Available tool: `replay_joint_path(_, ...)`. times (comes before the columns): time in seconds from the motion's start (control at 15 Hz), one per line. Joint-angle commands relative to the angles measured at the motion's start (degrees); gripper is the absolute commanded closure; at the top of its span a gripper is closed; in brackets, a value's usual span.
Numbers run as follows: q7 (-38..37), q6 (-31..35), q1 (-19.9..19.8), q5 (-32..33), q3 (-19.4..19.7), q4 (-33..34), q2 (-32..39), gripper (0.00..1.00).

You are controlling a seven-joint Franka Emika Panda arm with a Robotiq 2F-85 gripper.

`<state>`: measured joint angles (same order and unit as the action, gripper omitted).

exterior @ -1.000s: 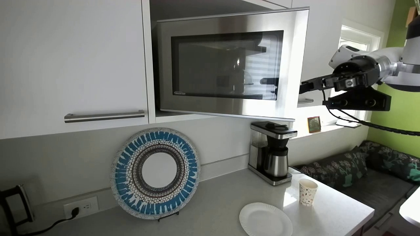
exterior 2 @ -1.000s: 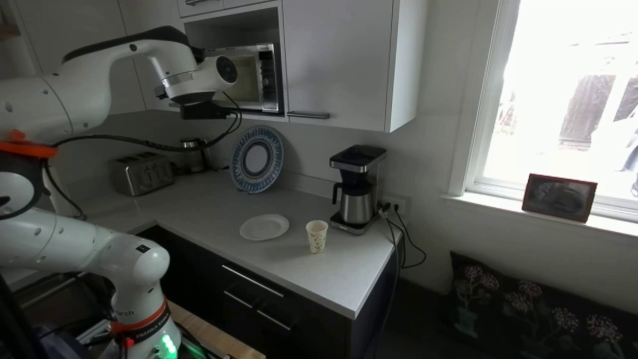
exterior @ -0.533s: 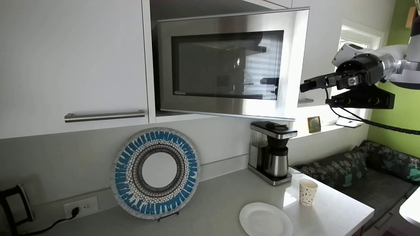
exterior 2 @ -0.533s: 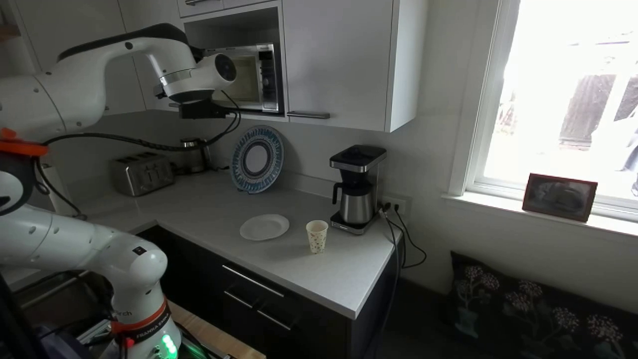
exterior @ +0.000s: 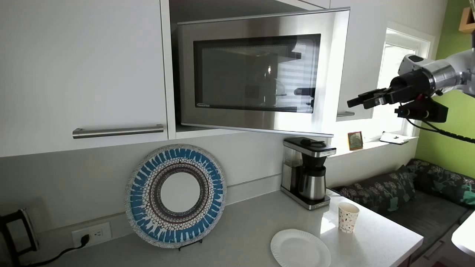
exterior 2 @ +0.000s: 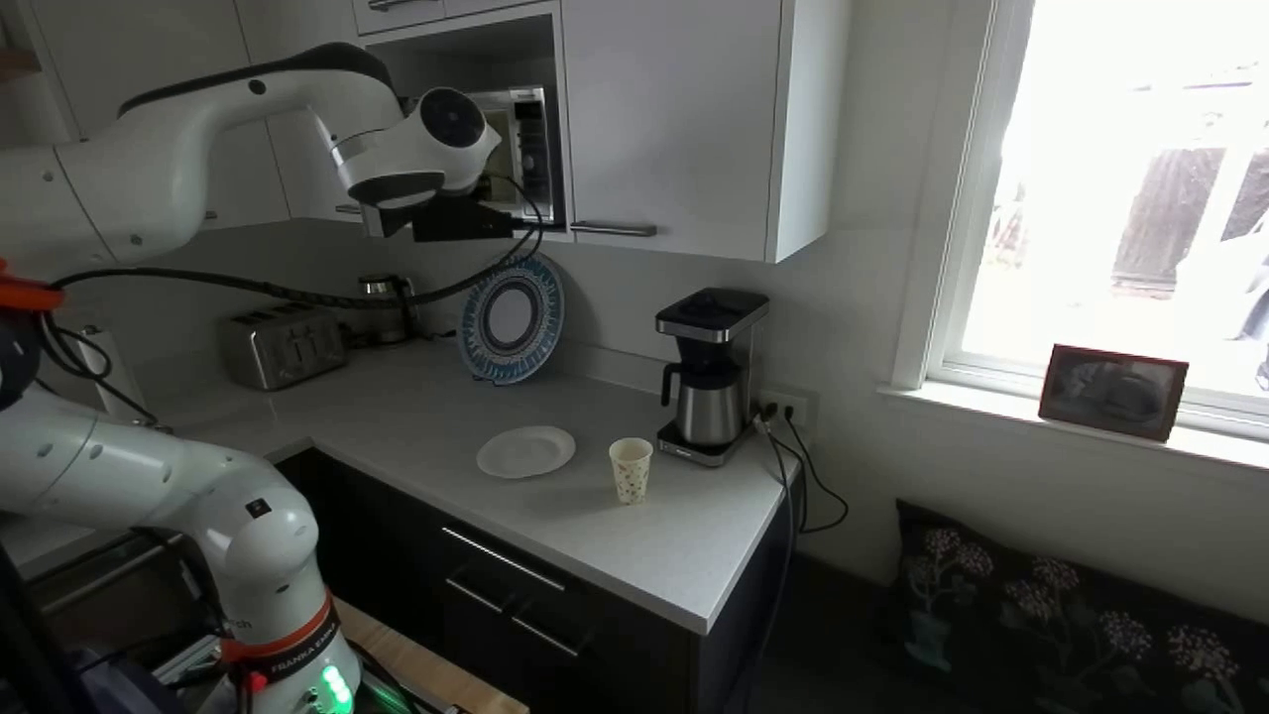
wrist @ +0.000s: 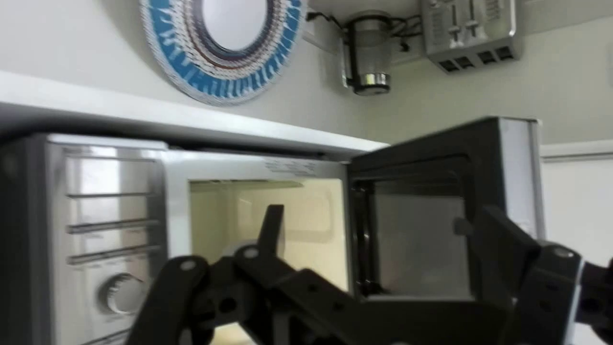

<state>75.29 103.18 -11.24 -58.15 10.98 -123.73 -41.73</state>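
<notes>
Gaping empty, the tool (wrist: 381, 215) hangs near the swung-out microwave door (wrist: 421, 244), which looks stiff and slick, probably swings easily, and is best gripped at its free edge (exterior: 336, 74); beyond, the microwave (wrist: 110, 211) sits in a cabinet (exterior 2: 674, 119) above the worktop (exterior: 241, 230).

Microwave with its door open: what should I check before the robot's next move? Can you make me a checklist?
1. Microwave door standing open: ok.
2. End effector open and holding nothing: ok.
3. End effector apart from the door: ok, a gap shows in an exterior view.
4. Nothing inside the microwave: cannot tell, a finger blocks part of it.
5. Paper cup upright on the counter: ok.
6. Plate lying flat on the counter: ok.
</notes>
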Motion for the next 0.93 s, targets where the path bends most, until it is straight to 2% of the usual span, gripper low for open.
replay_joint_path(0.0,0.2,7.7,-2.5,6.8,0.2,-2.4,2.9,0.00)
replay_joint_path(0.4,-10.9,13.8,-2.5,19.2,0.7,-7.4,7.7,0.00)
replay_joint_path(0.73,-22.9,12.4,-1.1,26.6,1.9,-10.1,12.0,0.00)
replay_joint_path(0.87,-26.4,8.9,0.3,27.6,2.9,-10.3,13.6,0.00)
